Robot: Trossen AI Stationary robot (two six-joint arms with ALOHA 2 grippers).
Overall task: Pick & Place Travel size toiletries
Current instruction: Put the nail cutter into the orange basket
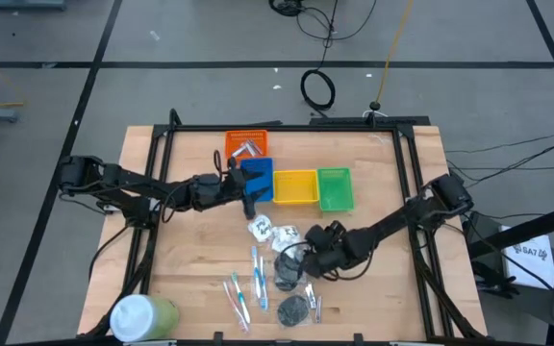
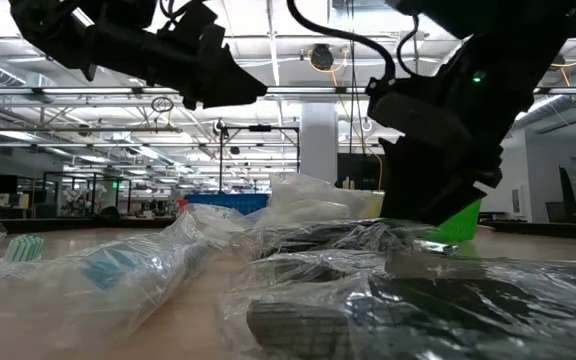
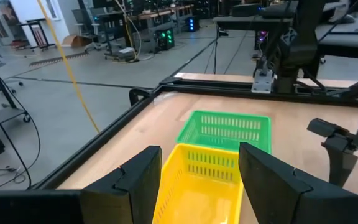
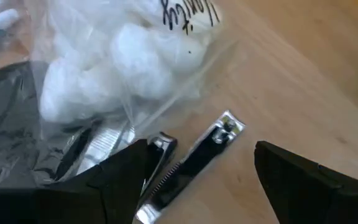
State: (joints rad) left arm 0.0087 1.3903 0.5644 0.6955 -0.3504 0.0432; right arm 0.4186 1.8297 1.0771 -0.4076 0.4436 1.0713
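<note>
We see black handwriting, not readable, on a crinkly clear packet (image 4: 129,56). The right gripper (image 4: 197,171) is apart above a shiny metal nail clipper (image 4: 194,162); the left gripper (image 3: 197,180) is apart over the blue tray (image 3: 197,193).

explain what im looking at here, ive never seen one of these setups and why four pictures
It is one moment seen by four cameras: one overhead, one at table height, one on each wrist. Two dark robot arms work over a wooden table. The left gripper, fingers open and empty, hangs over the blue tray, facing the yellow tray and green tray. The right gripper, fingers wide, holds nothing; it is low over nail clippers, beside a bagged white packet. Bagged toothbrushes lie nearby.
</note>
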